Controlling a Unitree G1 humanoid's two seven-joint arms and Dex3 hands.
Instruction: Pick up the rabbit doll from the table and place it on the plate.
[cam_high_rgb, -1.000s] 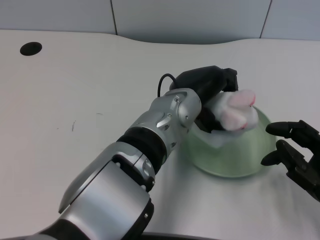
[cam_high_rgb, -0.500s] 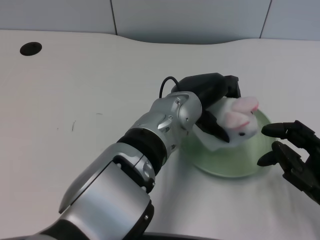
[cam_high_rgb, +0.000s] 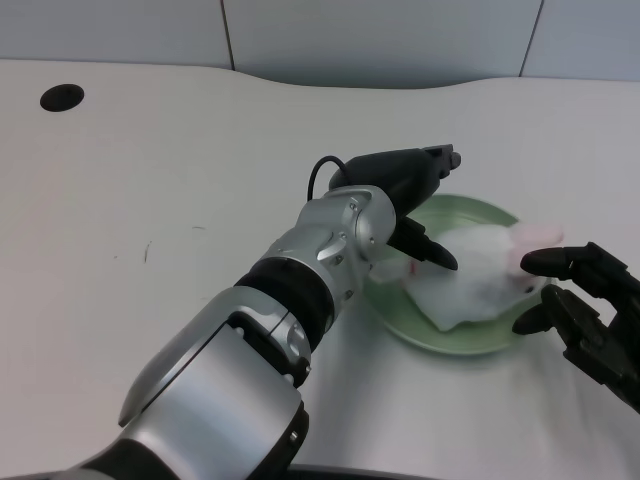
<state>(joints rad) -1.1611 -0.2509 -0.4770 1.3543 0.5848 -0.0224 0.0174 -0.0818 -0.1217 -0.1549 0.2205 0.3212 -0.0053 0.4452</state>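
The white rabbit doll (cam_high_rgb: 478, 276) with pink ears lies on its side on the pale green plate (cam_high_rgb: 470, 215) at the right of the table. My left hand (cam_high_rgb: 405, 190) hovers over the plate's left part, its fingers spread and apart from the doll; one finger points toward the doll's body without holding it. The doll's head end lies close to my right hand (cam_high_rgb: 585, 305), which partly hides it.
My silver left forearm (cam_high_rgb: 320, 255) reaches across the middle of the white table (cam_high_rgb: 150, 180). A dark round hole (cam_high_rgb: 62, 97) is in the table's far left. A grey wall runs along the far edge.
My left hand has let go of the rabbit doll, which has dropped and rolled right onto the plate. The hand has drawn back a little to the left.
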